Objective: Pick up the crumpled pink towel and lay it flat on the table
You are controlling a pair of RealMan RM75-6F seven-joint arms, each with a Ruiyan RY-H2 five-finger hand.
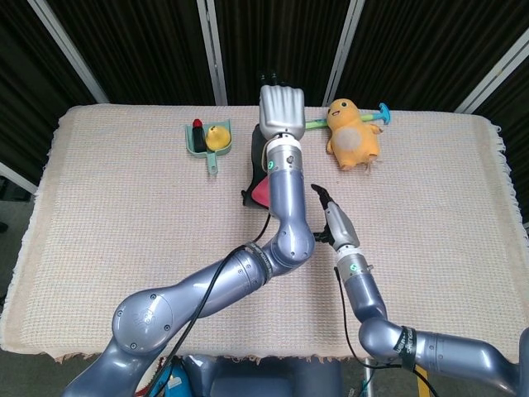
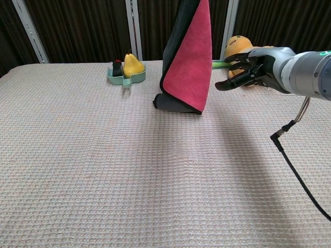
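Head view: left hand [image 1: 278, 108] raised, gripping towel [image 2: 189, 67]; right hand [image 2: 247, 67] empty, fingers spread.

Looks like a robot test cell / lab, not a home. The surface [image 1: 124, 215] wears a beige waffle-weave cloth, backed by black curtains [image 1: 140, 41] hung on metal poles [image 1: 213, 50]. Staged props sit at the far edge: a yellow plush toy [image 1: 354, 134] and a small green tray [image 1: 198, 142] holding a toy pear [image 1: 218, 137].
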